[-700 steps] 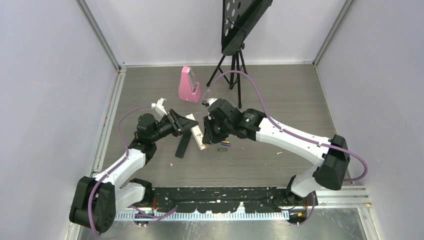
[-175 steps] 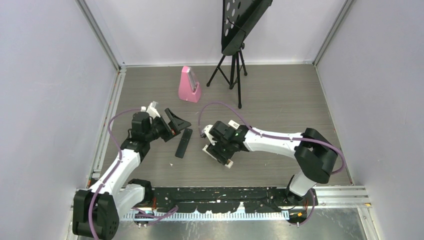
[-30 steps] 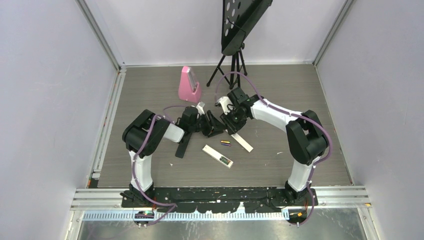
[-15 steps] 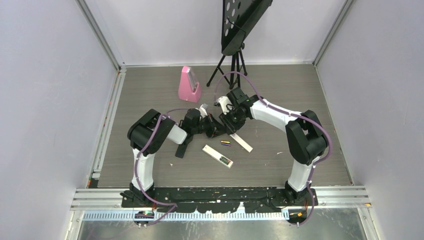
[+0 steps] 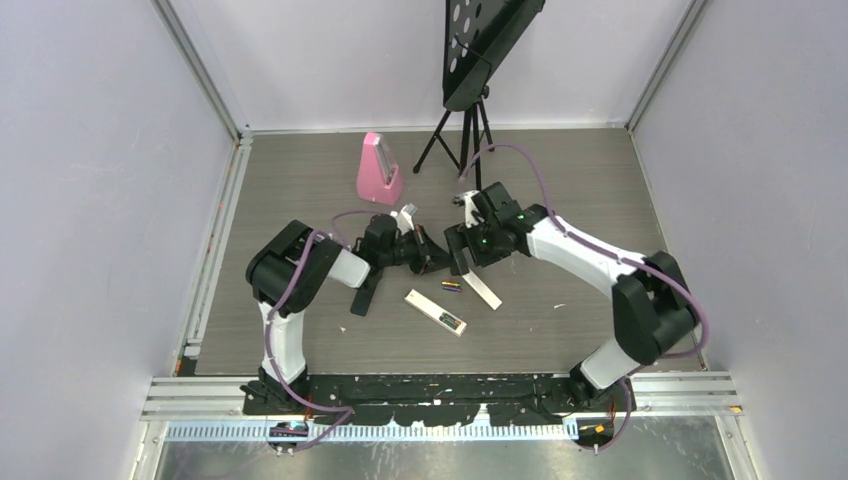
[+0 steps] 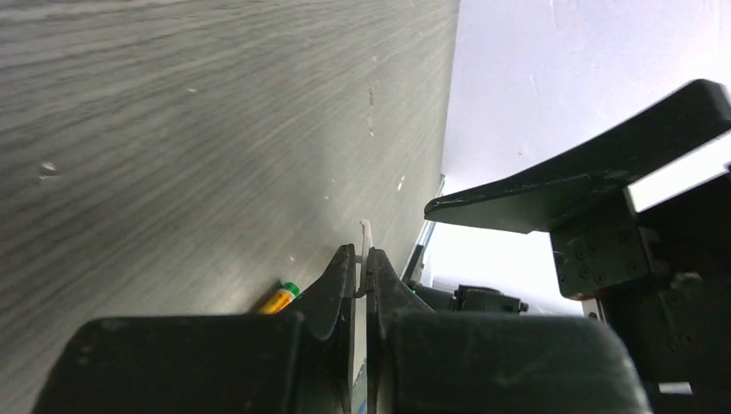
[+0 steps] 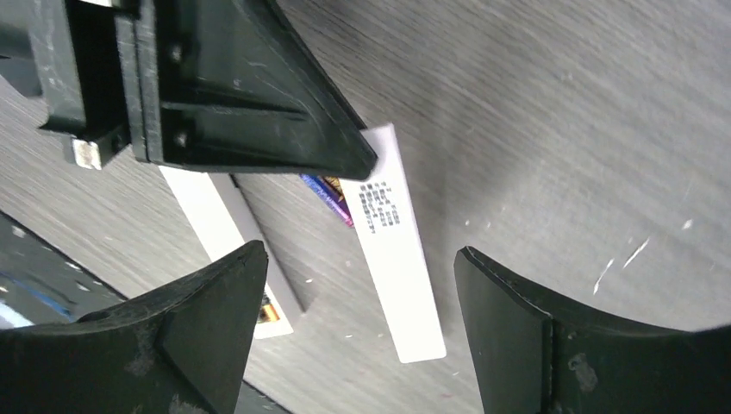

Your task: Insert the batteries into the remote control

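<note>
The black remote control (image 5: 365,290) lies flat left of centre, beside the left arm. A white remote body (image 5: 432,310) lies nearer, its bay open with batteries (image 5: 456,325) inside. A loose purple battery and a yellow one rest between that body and a thin white back cover (image 5: 482,290) (image 7: 392,259). My left gripper (image 5: 432,262) (image 6: 362,254) is shut on the cover's far end, whose thin edge shows between its fingers. My right gripper (image 5: 462,258) (image 7: 355,254) hovers open over the cover with nothing in it.
A pink metronome (image 5: 380,170) stands at the back. A black music stand (image 5: 465,130) on a tripod is behind the right arm. Lilac walls close in three sides. A yellow and green battery (image 6: 278,297) shows beside the left finger.
My right gripper has opened wide and let go of the white cover, and its arm has swung out to the right. The left gripper has shut on the cover's end.
</note>
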Tool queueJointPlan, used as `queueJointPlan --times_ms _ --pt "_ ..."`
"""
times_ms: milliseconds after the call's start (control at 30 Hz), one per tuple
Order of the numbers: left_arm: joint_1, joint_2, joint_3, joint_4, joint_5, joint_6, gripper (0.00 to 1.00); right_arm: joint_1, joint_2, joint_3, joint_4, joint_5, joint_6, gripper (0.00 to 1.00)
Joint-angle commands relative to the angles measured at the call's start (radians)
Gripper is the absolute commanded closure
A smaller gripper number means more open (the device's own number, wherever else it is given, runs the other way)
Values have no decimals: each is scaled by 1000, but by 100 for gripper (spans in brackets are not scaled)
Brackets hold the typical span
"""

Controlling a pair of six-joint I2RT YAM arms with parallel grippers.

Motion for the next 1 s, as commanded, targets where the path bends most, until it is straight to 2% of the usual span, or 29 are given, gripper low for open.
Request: queueJointPlan --times_ms 0,167,300,433,500,600,800,967 --pt "43 -106 -31 -4 81 70 100 3 -149 -120 150 89 384 15" --pt "82 -202 -84 18 102 26 100 3 -370 -408 415 146 858 15" --pt "102 -279 -121 16 113 -8 100 4 -561 -549 512 191 1063 13" --pt "131 -337 -176 79 103 -84 100 4 -656 -597 517 197 1170 13" --pt "137 -358 -194 107 98 -118 100 4 -691 -637 597 185 1224 14" --pt "141 -379 -218 146 85 -164 100 4 -735 -687 680 203 1295 20" --pt "163 -409 -255 218 31 -236 100 4 -713 -654 670 147 1309 32" --pt "180 -441 -268 222 -4 -251 100 4 -688 -633 619 156 1281 23"
